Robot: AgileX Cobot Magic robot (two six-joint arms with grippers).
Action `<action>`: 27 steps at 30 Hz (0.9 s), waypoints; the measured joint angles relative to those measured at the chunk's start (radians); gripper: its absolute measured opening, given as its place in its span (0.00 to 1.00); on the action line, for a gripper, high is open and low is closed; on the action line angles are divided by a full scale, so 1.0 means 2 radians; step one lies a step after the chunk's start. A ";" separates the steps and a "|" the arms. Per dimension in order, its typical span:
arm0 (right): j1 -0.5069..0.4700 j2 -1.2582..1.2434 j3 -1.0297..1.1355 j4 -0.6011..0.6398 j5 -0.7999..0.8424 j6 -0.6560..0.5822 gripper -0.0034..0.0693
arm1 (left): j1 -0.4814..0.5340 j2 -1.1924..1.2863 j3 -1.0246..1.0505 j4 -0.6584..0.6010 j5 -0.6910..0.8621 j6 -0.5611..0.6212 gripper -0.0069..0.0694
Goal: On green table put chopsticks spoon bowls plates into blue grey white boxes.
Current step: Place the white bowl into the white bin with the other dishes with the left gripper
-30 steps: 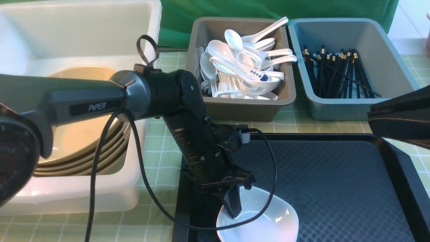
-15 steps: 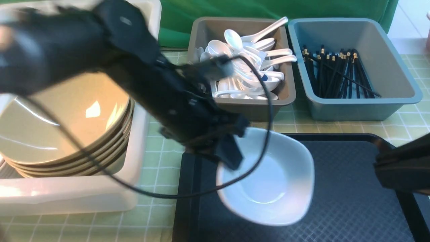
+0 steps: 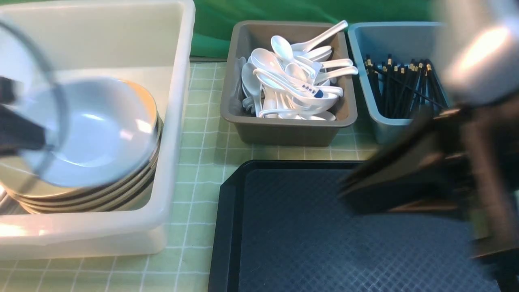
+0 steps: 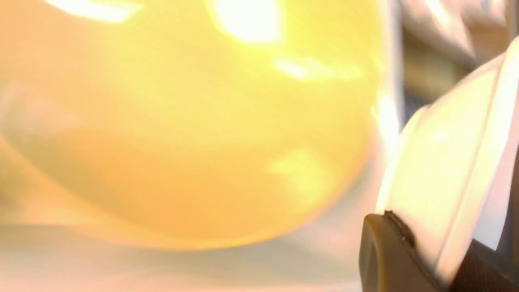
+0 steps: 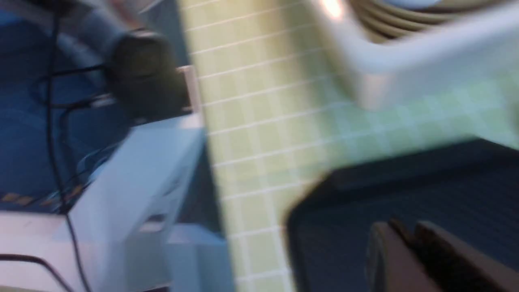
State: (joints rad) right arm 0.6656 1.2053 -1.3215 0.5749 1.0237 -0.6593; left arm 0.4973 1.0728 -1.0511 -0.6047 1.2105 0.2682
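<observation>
My left gripper [image 3: 38,140] is shut on the rim of a white bowl [image 3: 93,134]. It holds the bowl just above the stack of tan plates [image 3: 134,186] inside the white box [image 3: 178,101]. In the left wrist view the bowl's rim [image 4: 446,154] sits between the jaws, with a yellow plate [image 4: 182,121] close below. My right gripper [image 3: 344,190] is blurred over the black tray [image 3: 284,243]. In the right wrist view its fingers [image 5: 405,229] are pressed together and hold nothing. White spoons [image 3: 292,81] fill the grey box [image 3: 284,129]. Black chopsticks [image 3: 401,89] lie in the blue box [image 3: 381,125].
The green checked table [image 3: 202,142] shows between the boxes and the tray. The right arm partly hides the blue box and the tray's right side. The right wrist view shows the white box's corner [image 5: 405,61] and the table's edge.
My left gripper has carried the white bowl from the tray up and left, to over the plates in the white box. My right arm has swung in over the tray.
</observation>
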 joint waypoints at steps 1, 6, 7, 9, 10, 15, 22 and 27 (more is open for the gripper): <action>0.021 0.021 -0.012 -0.001 0.000 0.000 0.15 | 0.022 -0.011 -0.002 0.002 -0.007 -0.006 0.11; 0.067 0.076 -0.050 -0.007 0.000 -0.012 0.16 | 0.070 -0.013 -0.015 0.054 -0.047 -0.061 0.11; 0.070 0.080 -0.055 -0.007 -0.001 -0.014 0.16 | 0.075 -0.009 -0.015 0.067 -0.056 -0.074 0.11; 0.073 0.085 -0.063 -0.008 -0.006 -0.019 0.16 | 0.088 0.001 -0.015 0.093 -0.095 -0.109 0.11; 0.074 0.086 -0.065 -0.008 -0.012 -0.023 0.16 | 0.095 0.005 -0.015 0.102 -0.117 -0.125 0.11; 0.076 0.086 -0.067 -0.010 -0.020 -0.034 0.17 | 0.116 0.021 -0.032 0.165 -0.150 -0.153 0.11; 0.076 0.086 -0.067 -0.011 -0.031 -0.043 0.18 | 0.114 0.054 -0.036 0.263 -0.150 -0.210 0.11; 0.076 0.086 -0.067 -0.011 -0.035 -0.044 0.18 | 0.113 0.096 -0.036 0.302 -0.170 -0.267 0.11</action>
State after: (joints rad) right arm 0.8175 1.3782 -1.4561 0.5523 0.9529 -0.7476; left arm 0.7230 1.2650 -1.1227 0.0000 0.8713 -0.2667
